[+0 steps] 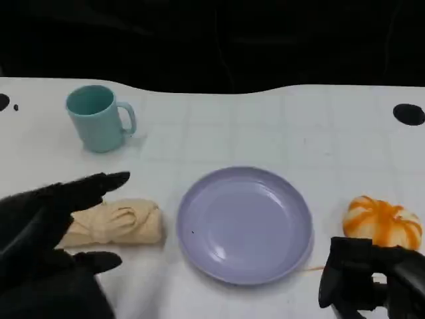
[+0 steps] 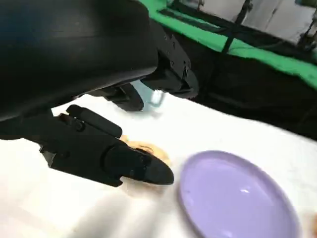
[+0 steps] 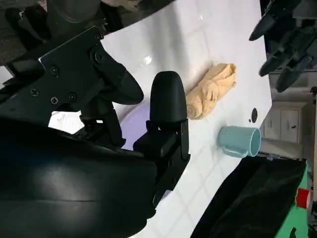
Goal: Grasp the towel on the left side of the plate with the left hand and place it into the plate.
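left hand (image 1: pixel 46 232): fingers spread apart, holding nothing; hovers at the towel's outer end, apparently not yet touching it.
fingers (image 2: pixel 148 171): in the left wrist view one tip reaches across in front of the towel, toward the plate.
towel (image 1: pixel 119 222): tan, rolled and bunched, on the table between the left fingertips and the plate, just beside the plate's rim.
plate (image 1: pixel 199 199): lilac, beyond the towel from the left fingers; nothing lies on it.
right hand (image 1: pixel 372 279): idle near the plate's far side, well apart from the towel; whether its fingers are loose or clenched cannot be told.
mug (image 1: pixel 99 119): teal, ahead of the left fingers, apart from the towel.
pumpkin (image 1: pixel 384 222): orange and white, just ahead of the right hand.
step (judged): approach, grasp not yet made.
risk 1: fingers closing on only the top fold would let the roll unwind and trail over the rim.
risk 2: a low sideways approach may push the towel against the plate and shift it.
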Robot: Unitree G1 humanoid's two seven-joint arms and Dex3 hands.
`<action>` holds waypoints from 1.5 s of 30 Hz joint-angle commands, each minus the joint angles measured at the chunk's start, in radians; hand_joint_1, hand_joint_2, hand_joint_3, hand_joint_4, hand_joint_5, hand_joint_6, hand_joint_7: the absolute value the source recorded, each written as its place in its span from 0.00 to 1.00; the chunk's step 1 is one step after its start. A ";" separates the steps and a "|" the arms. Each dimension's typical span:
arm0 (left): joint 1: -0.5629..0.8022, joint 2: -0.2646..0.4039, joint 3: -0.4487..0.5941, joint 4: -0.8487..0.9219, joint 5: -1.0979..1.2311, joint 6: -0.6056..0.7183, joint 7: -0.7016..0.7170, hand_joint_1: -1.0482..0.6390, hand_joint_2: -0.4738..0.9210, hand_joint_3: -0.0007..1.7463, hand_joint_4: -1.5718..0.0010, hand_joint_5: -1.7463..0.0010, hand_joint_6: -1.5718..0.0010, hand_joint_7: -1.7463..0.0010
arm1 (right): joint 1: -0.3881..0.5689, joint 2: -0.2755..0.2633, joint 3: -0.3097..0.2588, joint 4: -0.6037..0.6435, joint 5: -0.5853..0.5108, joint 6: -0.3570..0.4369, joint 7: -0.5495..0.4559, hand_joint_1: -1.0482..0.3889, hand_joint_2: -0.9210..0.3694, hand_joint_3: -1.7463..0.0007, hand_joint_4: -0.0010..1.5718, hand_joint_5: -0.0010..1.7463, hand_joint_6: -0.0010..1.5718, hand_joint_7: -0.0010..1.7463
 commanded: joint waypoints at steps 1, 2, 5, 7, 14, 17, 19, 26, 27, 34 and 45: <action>-0.095 0.050 -0.092 0.067 0.199 0.026 -0.071 0.26 1.00 0.03 0.84 0.86 0.83 1.00 | 0.006 -0.008 -0.004 -0.022 0.006 0.012 -0.005 0.70 0.32 0.28 0.47 1.00 0.40 0.88; -0.118 0.050 -0.112 0.087 0.234 0.030 -0.088 0.26 1.00 0.03 0.84 0.86 0.84 1.00 | 0.007 -0.007 -0.003 -0.025 0.006 0.014 -0.006 0.70 0.32 0.28 0.47 1.00 0.40 0.88; -0.187 0.034 -0.171 0.155 0.326 0.046 -0.135 0.25 1.00 0.02 0.85 0.87 0.84 1.00 | 0.009 -0.006 0.002 -0.032 0.003 0.017 -0.009 0.70 0.32 0.28 0.47 1.00 0.40 0.88; -0.234 0.011 -0.215 0.225 0.384 0.054 -0.146 0.25 0.99 0.01 0.84 0.87 0.84 1.00 | 0.011 -0.005 0.002 -0.034 0.005 0.017 -0.009 0.70 0.32 0.28 0.47 1.00 0.40 0.89; -0.354 -0.057 -0.305 0.451 0.475 0.041 -0.128 0.25 0.98 0.00 0.81 0.89 0.83 1.00 | 0.021 -0.001 -0.005 -0.036 0.011 0.010 -0.005 0.69 0.32 0.28 0.47 1.00 0.40 0.88; -0.403 -0.080 -0.334 0.549 0.495 0.036 -0.125 0.24 0.98 0.00 0.79 0.89 0.83 1.00 | 0.022 -0.007 -0.006 -0.039 0.003 0.004 -0.004 0.69 0.32 0.28 0.47 1.00 0.41 0.88; -0.436 -0.095 -0.355 0.622 0.501 0.030 -0.118 0.25 0.98 0.00 0.78 0.89 0.83 1.00 | 0.022 -0.008 -0.010 -0.039 0.005 0.006 -0.002 0.69 0.32 0.28 0.47 1.00 0.41 0.88; -0.510 -0.141 -0.409 0.862 0.497 -0.011 -0.048 0.28 1.00 0.00 0.74 0.93 0.80 0.99 | 0.031 -0.006 -0.014 -0.045 0.014 0.016 -0.002 0.68 0.32 0.29 0.47 1.00 0.41 0.87; -0.522 -0.150 -0.416 0.919 0.490 -0.021 -0.027 0.29 1.00 0.01 0.73 0.93 0.80 0.99 | 0.033 -0.007 -0.012 -0.047 0.012 0.013 -0.002 0.69 0.32 0.29 0.47 1.00 0.41 0.87; -0.542 -0.170 -0.440 1.127 0.446 -0.110 0.139 0.41 1.00 0.13 0.49 0.79 0.59 0.96 | 0.037 -0.007 -0.009 -0.054 0.009 0.009 -0.004 0.68 0.32 0.29 0.47 1.00 0.41 0.87; -0.491 -0.158 -0.363 1.147 0.337 -0.286 0.498 0.45 1.00 0.14 0.49 0.00 0.58 0.29 | 0.034 -0.008 -0.013 -0.045 0.011 0.000 0.000 0.67 0.32 0.30 0.47 1.00 0.41 0.86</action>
